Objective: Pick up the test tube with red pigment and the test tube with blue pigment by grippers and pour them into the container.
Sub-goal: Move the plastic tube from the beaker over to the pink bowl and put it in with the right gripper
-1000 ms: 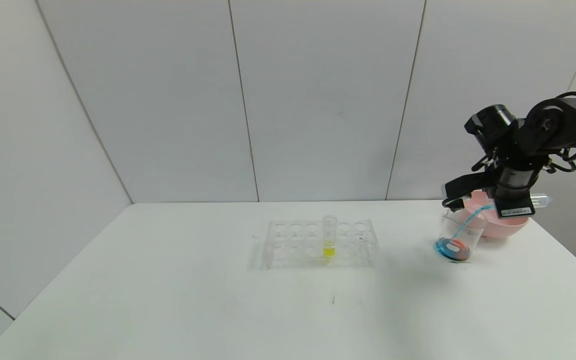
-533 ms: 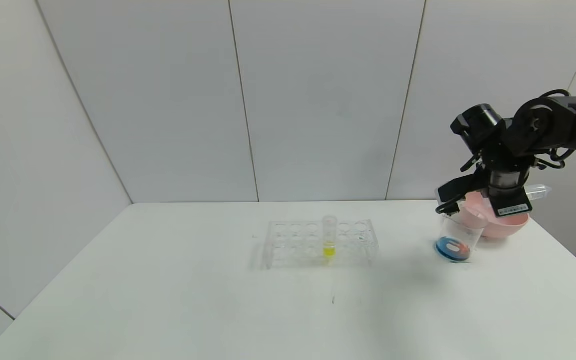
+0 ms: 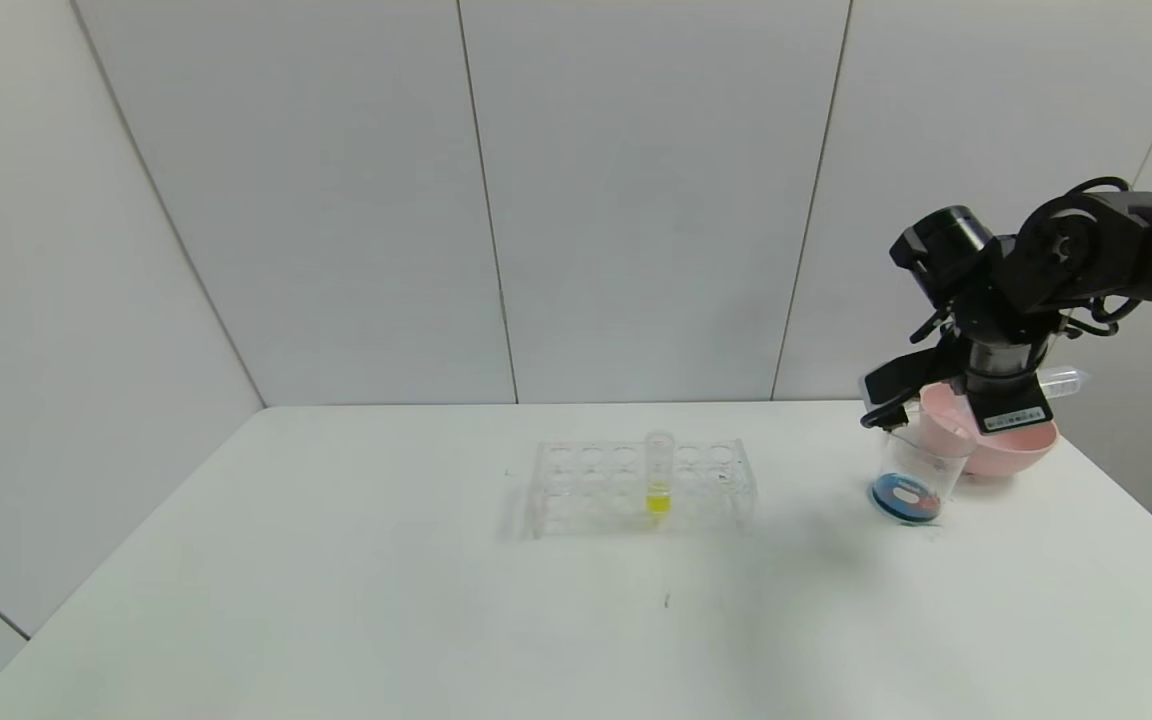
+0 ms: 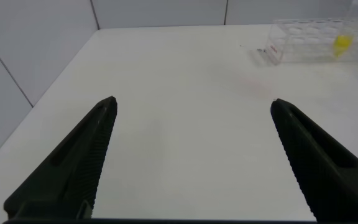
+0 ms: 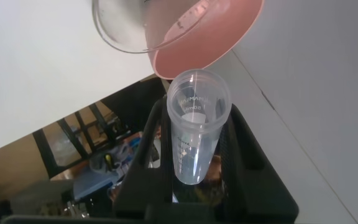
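My right gripper (image 3: 988, 388) hangs at the table's far right, above the container and the pink bowl, and is shut on the test tube with blue pigment (image 3: 1062, 381). The tube lies nearly level and looks clear and empty in the right wrist view (image 5: 194, 134), clamped between the black fingers (image 5: 156, 134). The container (image 3: 911, 472), a clear beaker, stands just below with blue and red liquid pooled at its bottom; its rim (image 5: 126, 38) shows beyond the tube's mouth. The test tube with red pigment is out of view. My left gripper (image 4: 191, 106) is open over bare table at the left.
A pink bowl (image 3: 1016, 452) (image 5: 219, 28) stands right behind the beaker. A clear tube rack (image 3: 576, 490) (image 4: 303, 38) sits mid-table holding a tube of yellow liquid (image 3: 658, 478). The table's right edge is close to the bowl.
A second ago a blue stream ran from the tube into the beaker; it has stopped. My right gripper has lifted and shifted slightly left with the tube.
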You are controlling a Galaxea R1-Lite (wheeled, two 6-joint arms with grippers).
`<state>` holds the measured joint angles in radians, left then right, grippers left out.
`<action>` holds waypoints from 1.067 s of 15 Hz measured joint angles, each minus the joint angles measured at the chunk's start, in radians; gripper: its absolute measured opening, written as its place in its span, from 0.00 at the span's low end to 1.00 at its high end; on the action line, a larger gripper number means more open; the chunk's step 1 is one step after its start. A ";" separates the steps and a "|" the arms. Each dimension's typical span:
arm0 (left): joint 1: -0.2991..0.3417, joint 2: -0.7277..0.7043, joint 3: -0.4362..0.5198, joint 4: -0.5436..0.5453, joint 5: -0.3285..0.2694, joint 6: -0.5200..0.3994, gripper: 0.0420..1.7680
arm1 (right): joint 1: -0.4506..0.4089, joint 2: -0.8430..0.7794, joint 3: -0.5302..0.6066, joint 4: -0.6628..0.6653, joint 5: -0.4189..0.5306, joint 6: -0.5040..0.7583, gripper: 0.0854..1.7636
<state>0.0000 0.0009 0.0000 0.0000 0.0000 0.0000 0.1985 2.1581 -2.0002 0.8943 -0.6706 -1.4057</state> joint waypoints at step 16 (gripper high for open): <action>0.000 0.000 0.000 0.000 0.000 0.000 1.00 | -0.314 -0.313 0.186 -0.240 1.205 0.907 0.25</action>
<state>0.0000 0.0009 0.0000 0.0000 0.0000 0.0000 -0.1153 1.8453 -1.8140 0.6538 0.5340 -0.4991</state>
